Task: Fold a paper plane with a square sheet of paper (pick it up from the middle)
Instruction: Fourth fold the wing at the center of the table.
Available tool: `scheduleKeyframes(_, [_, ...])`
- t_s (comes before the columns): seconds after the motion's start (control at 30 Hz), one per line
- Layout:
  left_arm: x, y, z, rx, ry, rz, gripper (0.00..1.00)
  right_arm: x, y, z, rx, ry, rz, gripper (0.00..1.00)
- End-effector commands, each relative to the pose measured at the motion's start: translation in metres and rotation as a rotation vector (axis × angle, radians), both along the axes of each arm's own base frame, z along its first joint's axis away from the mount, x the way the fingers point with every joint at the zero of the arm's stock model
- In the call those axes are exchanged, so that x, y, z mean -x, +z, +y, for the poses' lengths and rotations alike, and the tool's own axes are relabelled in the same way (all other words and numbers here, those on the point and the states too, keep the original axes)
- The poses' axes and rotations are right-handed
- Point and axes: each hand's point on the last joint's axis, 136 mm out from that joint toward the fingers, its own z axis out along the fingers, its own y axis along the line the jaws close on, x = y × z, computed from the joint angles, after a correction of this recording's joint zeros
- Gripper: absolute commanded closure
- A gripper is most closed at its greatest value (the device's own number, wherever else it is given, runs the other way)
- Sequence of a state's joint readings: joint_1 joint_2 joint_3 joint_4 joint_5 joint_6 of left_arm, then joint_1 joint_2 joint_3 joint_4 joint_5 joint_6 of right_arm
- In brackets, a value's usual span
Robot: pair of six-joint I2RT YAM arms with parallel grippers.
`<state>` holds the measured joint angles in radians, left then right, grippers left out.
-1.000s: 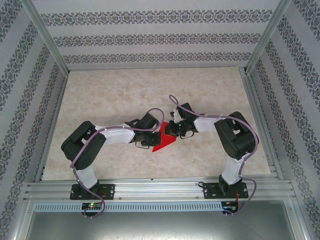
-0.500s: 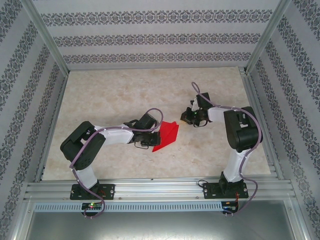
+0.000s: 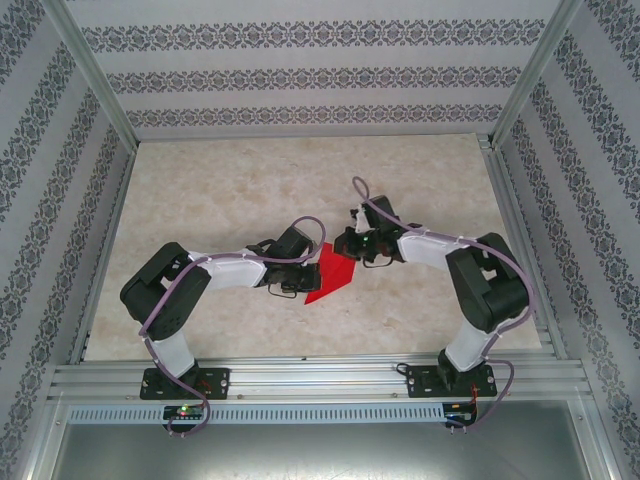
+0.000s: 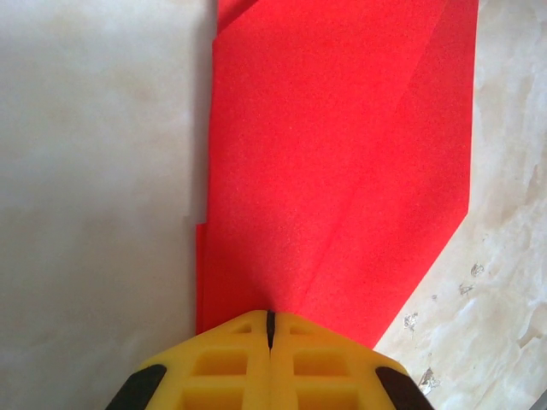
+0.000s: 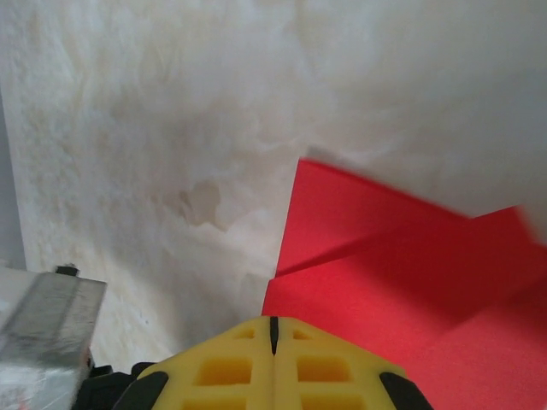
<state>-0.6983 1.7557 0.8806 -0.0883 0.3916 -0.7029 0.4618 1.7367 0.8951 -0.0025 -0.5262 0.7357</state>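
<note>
The square sheet of paper (image 3: 333, 279) is bright red and folded into a creased pointed shape. It lies flat on the marble table (image 3: 250, 190), mid-way between the arms. My left gripper (image 3: 304, 279) is shut, with its yellow fingertips (image 4: 256, 329) gripping the paper's (image 4: 342, 171) near end, where a crease runs away from them. My right gripper (image 3: 346, 249) is shut too, and its tips sit at the paper's (image 5: 385, 282) upper right edge, beside a folded flap. Only the left pair of jaws has paper between them.
Aluminium rails (image 3: 310, 380) line the table's near edge, and patterned walls close in the back and sides. Bare tabletop stretches behind and to both sides of the paper. A grey metal part (image 5: 43, 316) sits at the lower left of the right wrist view.
The right gripper swung away to the right half a second ago and has come back to the paper's upper right edge. The left arm and the paper stayed put.
</note>
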Motion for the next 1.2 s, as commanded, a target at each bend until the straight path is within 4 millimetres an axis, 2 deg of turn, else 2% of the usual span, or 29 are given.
scheduleKeyframes(0.0, [0.029, -0.031, 0.029, -0.118, 0.002, 0.118, 1.0, 0.011, -0.018, 0.012, -0.013, 0.019, 0.055, 0.97])
scheduleKeyframes(0.2, [0.025, -0.023, 0.024, -0.089, 0.014, 0.103, 1.0, 0.022, -0.051, 0.005, 0.039, 0.013, 0.117, 0.97])
scheduleKeyframes(0.37, [0.007, 0.013, 0.003, 0.016, 0.026, 0.06, 1.0, 0.032, -0.073, -0.009, 0.127, 0.015, 0.159, 0.97])
scheduleKeyframes(0.5, [-0.003, 0.047, -0.012, 0.119, 0.072, 0.051, 0.88, 0.035, -0.083, -0.014, 0.158, 0.01, 0.184, 0.97])
scheduleKeyframes(0.6, [-0.002, 0.056, -0.016, 0.176, 0.119, 0.076, 0.81, 0.036, -0.086, -0.015, 0.169, 0.008, 0.191, 0.98])
scheduleKeyframes(0.73, [0.006, 0.047, -0.011, 0.178, 0.167, 0.125, 0.81, 0.037, -0.088, -0.016, 0.178, 0.01, 0.198, 0.98])
scheduleKeyframes(0.93, [0.017, 0.016, 0.005, 0.115, 0.242, 0.202, 0.84, 0.039, -0.091, -0.018, 0.186, 0.012, 0.209, 0.98])
scheduleKeyframes(1.17, [0.02, 0.003, 0.01, 0.119, 0.294, 0.236, 0.86, 0.04, -0.093, -0.019, 0.197, 0.012, 0.215, 0.98])
